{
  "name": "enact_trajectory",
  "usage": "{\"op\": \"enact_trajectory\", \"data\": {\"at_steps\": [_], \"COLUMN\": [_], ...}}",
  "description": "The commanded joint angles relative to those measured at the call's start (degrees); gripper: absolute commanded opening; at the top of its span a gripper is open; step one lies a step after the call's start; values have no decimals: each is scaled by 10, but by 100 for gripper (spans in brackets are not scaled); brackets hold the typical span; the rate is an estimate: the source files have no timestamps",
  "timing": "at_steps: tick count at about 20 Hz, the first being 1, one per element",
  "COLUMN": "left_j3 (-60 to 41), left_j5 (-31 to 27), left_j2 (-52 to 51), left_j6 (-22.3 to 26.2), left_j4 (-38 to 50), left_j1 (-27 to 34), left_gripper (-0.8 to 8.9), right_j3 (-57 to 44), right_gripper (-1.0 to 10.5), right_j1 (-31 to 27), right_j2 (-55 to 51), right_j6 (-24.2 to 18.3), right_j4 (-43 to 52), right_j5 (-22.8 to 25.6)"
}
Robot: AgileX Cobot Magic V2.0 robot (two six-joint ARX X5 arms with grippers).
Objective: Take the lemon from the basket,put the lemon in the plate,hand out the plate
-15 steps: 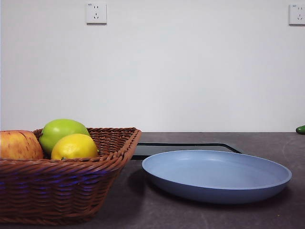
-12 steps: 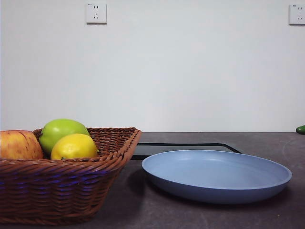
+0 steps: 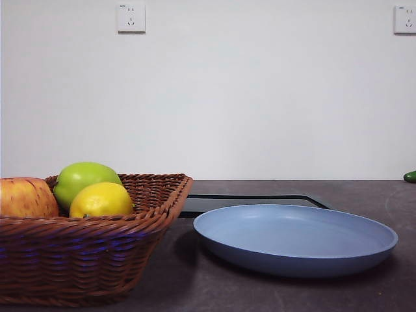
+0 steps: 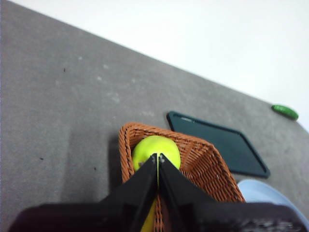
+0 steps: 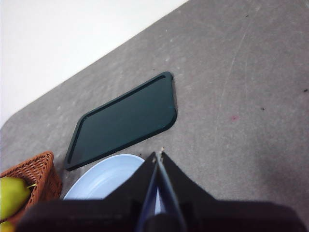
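The yellow lemon (image 3: 101, 200) lies in the brown wicker basket (image 3: 91, 260) at the front left, beside a green apple (image 3: 84, 177) and a red-yellow apple (image 3: 26, 198). The light blue plate (image 3: 296, 237) sits empty to the right of the basket. Neither gripper shows in the front view. My left gripper (image 4: 158, 156) is shut and empty, high above the basket (image 4: 203, 166); only a yellow sliver of the lemon (image 4: 148, 223) shows between its jaws. My right gripper (image 5: 158, 155) is shut and empty, high above the plate (image 5: 104, 183).
A flat black tray (image 3: 253, 202) lies behind the plate; it also shows in the right wrist view (image 5: 125, 118). A small green object (image 3: 410, 176) lies at the far right. Dark grey table, white wall behind.
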Motion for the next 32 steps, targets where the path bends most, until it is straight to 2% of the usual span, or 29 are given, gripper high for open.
{"op": "enact_trajectory", "data": {"at_steps": [1,5,9,12,15,18,20,28,32], "left_j3": [41,102,159,219,282,317,327,330,330], "left_j5": [20,38,70,108,113,115,116,121,121], "left_j2": [54,138,217,287,347,370,370,370,370], "left_j6": [53,86,110,140,180,187,187,187,187], "left_j4": [-10,-47,-81,-141,-207,-215,-212,-214,-214], "left_j1": [1,-7,-20,-36,-66,-94,-111,-141,-141], "left_gripper": [7,7,6,6,6,6,6,6,6], "right_j3": [42,106,155,184,203,209,210,210,210], "right_gripper": [3,3,4,4,45,152,210,204,94], "right_j1": [1,1,1,1,1,1,5,17,33], "right_j2": [41,120,205,288,391,490,544,677,691], "right_j6": [-30,-70,-95,-116,-141,-143,-145,-143,-143], "right_j4": [-11,-48,-69,-70,-69,-66,-57,16,26], "right_j5": [-1,-12,-64,-122,-175,-211,-210,-210,-206]}}
